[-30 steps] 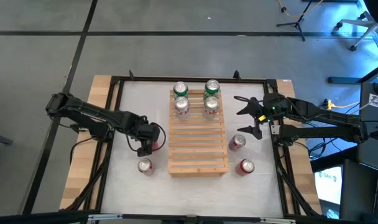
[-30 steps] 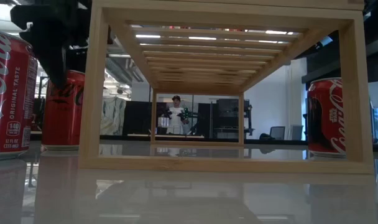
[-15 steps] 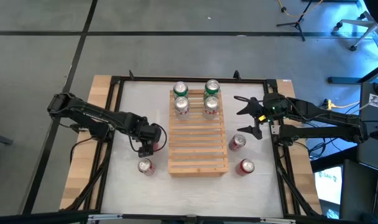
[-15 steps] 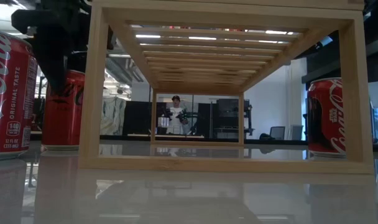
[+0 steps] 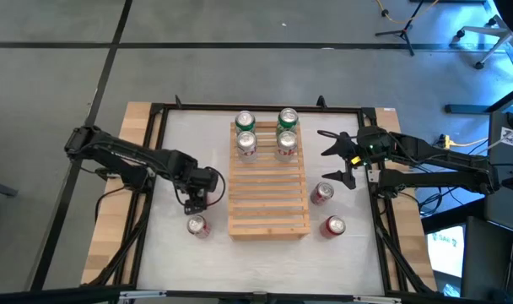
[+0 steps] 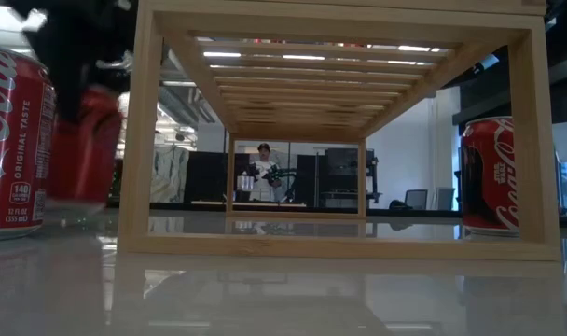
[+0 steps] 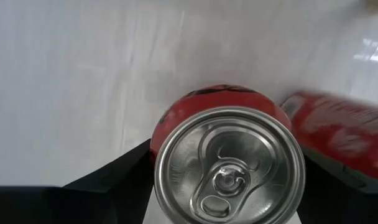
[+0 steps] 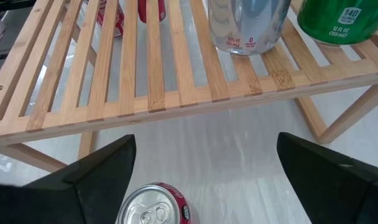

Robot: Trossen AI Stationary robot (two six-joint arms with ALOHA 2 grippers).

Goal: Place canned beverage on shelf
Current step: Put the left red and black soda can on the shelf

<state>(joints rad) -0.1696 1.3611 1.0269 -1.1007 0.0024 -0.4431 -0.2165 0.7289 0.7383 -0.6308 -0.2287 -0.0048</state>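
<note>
White worktop (image 5: 176,253) with wooden side edges carries everything. Shelf (image 5: 267,198), pale slatted rack, stands at the worktop's middle, its long run from far edge to near edge

Four cans stand upright on the shelf's far end: two green-topped cans (image 5: 245,122) at the far edge of the rack, two silver-and-red cans (image 5: 247,144) just nearer

Left arm reaches in from the left edge; left tool (image 5: 199,198) sits just beside the shelf's left side, over a red cola can (image 7: 229,165). In the left wrist view the dark fingers (image 7: 111,180) flank that can on both sides, close against it, jaws at middling width. Low view shows the same can (image 6: 83,145) blurred and tilted, base appears off the worktop: gripped

A second red can (image 5: 197,225) stands upright toward the near-left corner, near the held one

Right arm waits at the right edge; right tool (image 5: 336,156) spread wide, empty, hovering above a red can (image 5: 322,193) just beside the shelf's right side. Another red can (image 5: 333,226) stands closer to the near-right corner
</note>
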